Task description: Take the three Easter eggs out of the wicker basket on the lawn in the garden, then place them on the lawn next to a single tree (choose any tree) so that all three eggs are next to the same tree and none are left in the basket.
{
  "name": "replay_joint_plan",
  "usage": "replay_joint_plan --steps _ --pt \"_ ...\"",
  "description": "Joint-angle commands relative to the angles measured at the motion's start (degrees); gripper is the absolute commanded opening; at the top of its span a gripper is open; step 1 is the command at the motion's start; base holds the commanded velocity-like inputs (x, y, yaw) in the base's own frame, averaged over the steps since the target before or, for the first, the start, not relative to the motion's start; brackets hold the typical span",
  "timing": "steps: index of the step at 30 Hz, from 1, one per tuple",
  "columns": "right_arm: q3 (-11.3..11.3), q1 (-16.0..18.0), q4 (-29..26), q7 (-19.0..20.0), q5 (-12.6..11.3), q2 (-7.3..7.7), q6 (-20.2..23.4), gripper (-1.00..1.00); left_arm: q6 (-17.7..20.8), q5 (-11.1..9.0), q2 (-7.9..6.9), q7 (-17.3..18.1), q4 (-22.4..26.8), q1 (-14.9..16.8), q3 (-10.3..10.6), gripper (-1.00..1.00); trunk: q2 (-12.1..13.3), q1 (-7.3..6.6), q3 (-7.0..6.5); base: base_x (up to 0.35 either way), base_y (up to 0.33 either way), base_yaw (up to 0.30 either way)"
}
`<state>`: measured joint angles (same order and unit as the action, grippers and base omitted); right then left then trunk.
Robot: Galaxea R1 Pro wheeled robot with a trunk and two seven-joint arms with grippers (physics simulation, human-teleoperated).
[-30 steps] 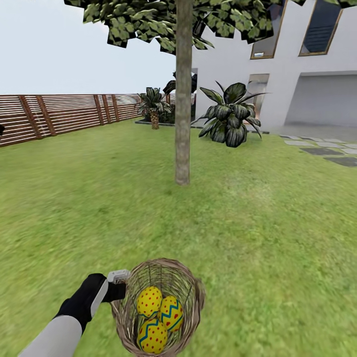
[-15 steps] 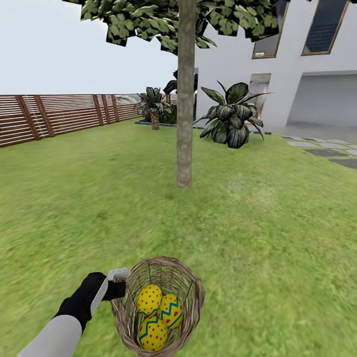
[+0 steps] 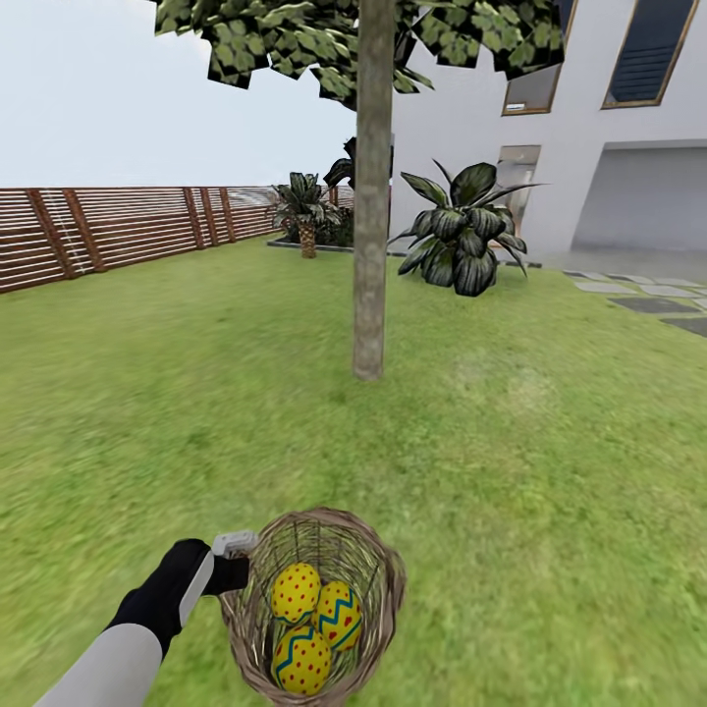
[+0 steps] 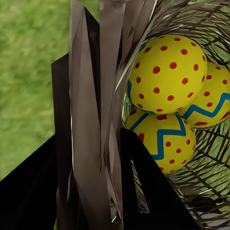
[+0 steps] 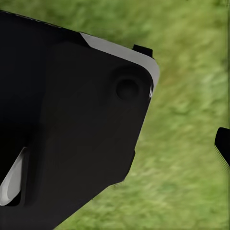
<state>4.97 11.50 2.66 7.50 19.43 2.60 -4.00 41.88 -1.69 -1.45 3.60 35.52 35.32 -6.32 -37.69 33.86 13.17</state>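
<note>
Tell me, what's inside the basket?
Three yellow eggs with red dots and blue zigzags sit piled inside the basket, which the left gripper holds by its rim. The basket's bottom is covered by the eggs, so anything beneath them cannot be seen.

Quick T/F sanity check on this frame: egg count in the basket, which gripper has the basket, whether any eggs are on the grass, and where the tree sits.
1. All three Easter eggs lie inside the wicker basket. True.
2. The right gripper holds the basket. False: the left gripper is shut on the basket's rim; in the left wrist view its fingers clamp the weave.
3. One egg lies on the lawn by the trunk. False: the grass at the tree's base is bare.
4. The tree stands ahead of the basket, with grass between them. True.
5. The basket is tipped over, spilling eggs. False: its opening faces up and the eggs sit inside.
</note>
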Motion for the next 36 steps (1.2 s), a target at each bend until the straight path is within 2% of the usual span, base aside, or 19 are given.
replay_joint_plan --steps 1,36 --pt "0.5 0.1 0.2 0.1 0.4 0.03 -0.4 1.00 0.3 -0.7 -0.01 0.2 0.1 0.1 -0.2 -1.00 -0.1 0.05 0.08 0.324 0.077 0.000" --pt "0.5 0.1 0.2 0.1 0.4 0.03 -0.4 1.00 0.3 -0.7 -0.05 0.2 0.1 0.1 -0.2 -1.00 -0.1 0.05 0.08 0.324 0.077 0.000"
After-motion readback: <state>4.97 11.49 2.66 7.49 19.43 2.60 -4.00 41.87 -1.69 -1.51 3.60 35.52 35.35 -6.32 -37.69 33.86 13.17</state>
